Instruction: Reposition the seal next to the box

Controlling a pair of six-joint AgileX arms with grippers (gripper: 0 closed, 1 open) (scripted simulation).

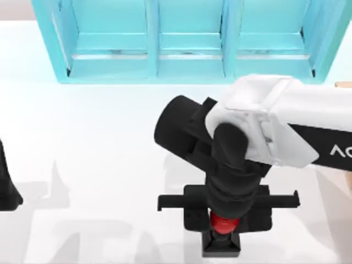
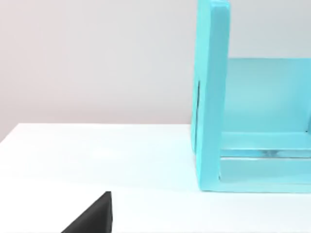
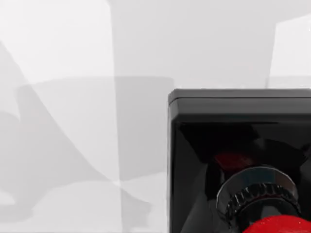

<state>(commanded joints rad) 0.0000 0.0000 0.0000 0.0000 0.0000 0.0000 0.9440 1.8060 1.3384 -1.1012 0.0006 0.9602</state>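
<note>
The seal stands near the table's front edge, right of centre. Its red knob sits on a black square base. My right gripper points straight down over the seal, its black body spread to both sides of the knob. The right wrist view shows the seal very close, with its black base and the red knob. The box is a tan sliver at the table's right edge, well apart from the seal. My left gripper is parked at the left edge.
A big light-blue shelf cabinet runs along the back of the table, and its end wall shows in the left wrist view. White tabletop lies between the cabinet, the seal and the parked left arm.
</note>
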